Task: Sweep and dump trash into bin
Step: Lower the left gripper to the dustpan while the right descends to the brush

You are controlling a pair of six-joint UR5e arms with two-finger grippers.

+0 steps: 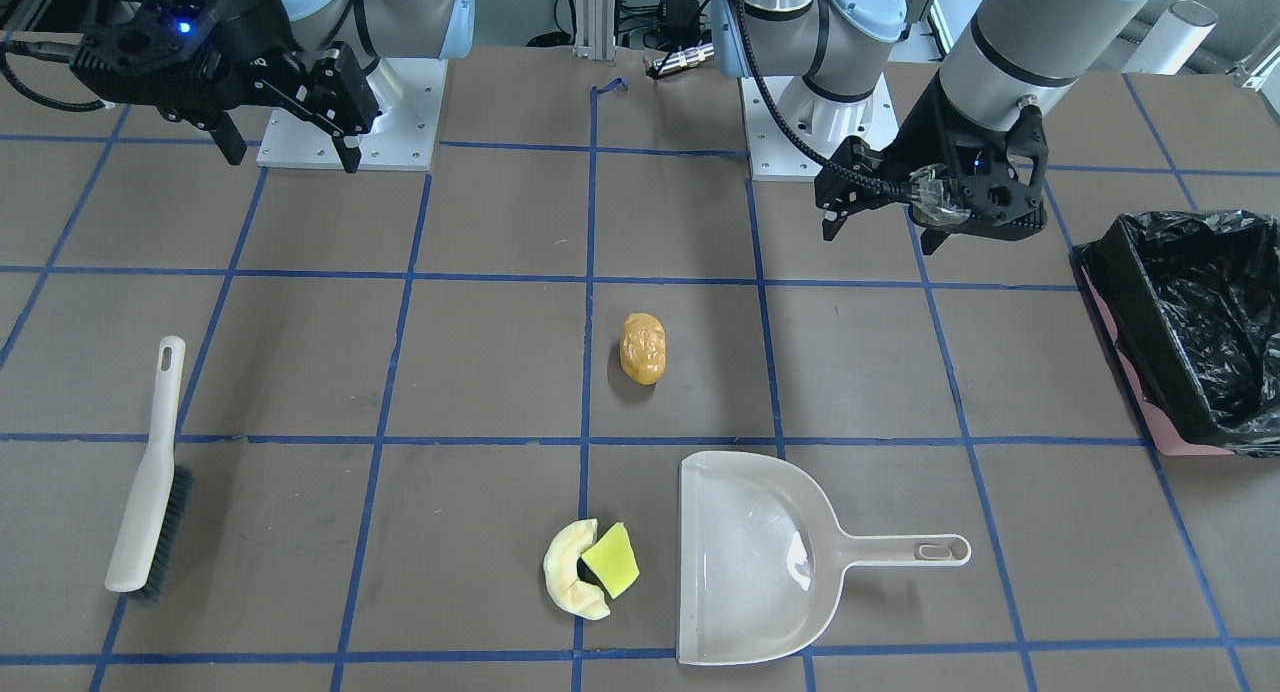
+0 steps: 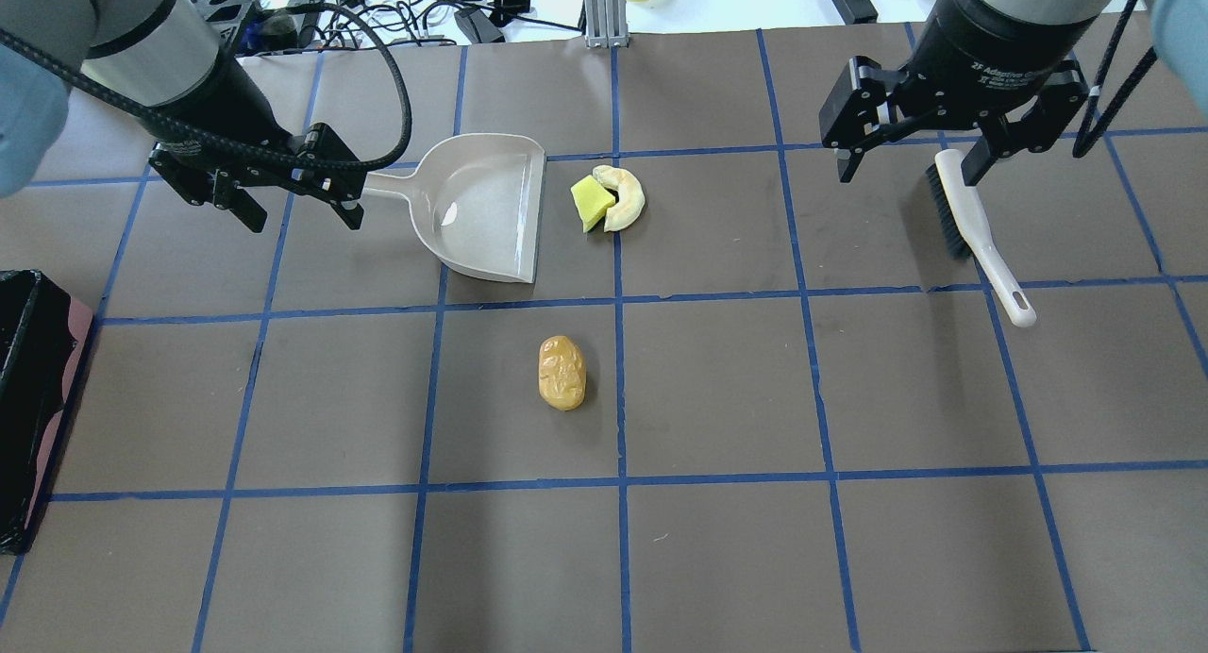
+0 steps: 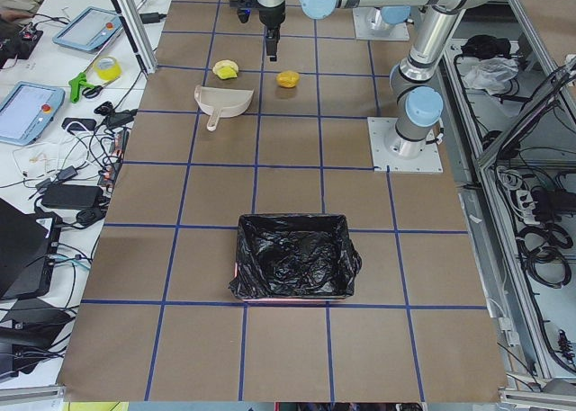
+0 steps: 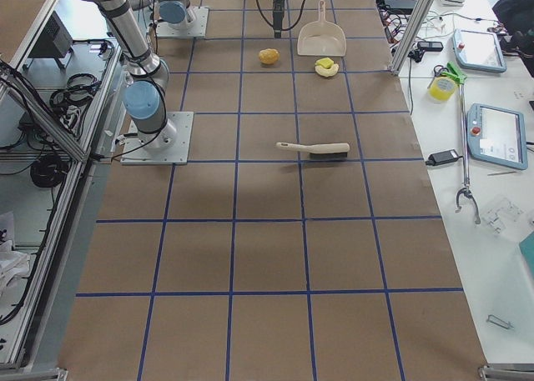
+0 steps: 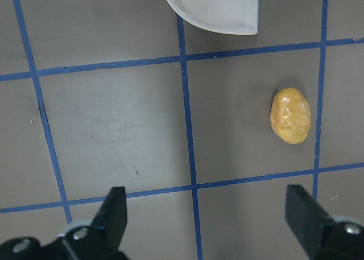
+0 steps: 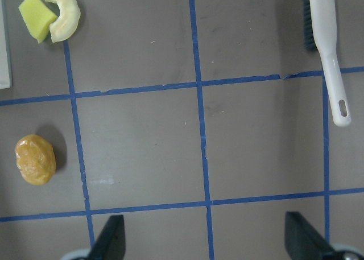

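Observation:
The trash lies in three pieces on the brown table. An orange-brown blob (image 1: 642,348) (image 2: 562,373) sits alone mid-table. A cream crescent (image 1: 567,572) (image 2: 628,198) and a yellow-green wedge (image 1: 612,560) (image 2: 591,202) touch each other just off the mouth of the beige dustpan (image 2: 481,219). The pink bin (image 1: 1108,272) (image 3: 292,218), lined with a black bag, stands at the table's end on my left. My left gripper (image 2: 305,222) (image 1: 880,237) hovers open and empty high over bare table. My right gripper (image 2: 911,172) (image 1: 292,160) hangs open and empty high above bare table.
The beige brush (image 1: 150,492) lies flat, its handle towards mid-table. Blue tape lines grid the table. Both arm bases (image 1: 345,112) stand at the robot's edge. Tablets, cables and tools lie on side benches (image 4: 484,106) beyond the table.

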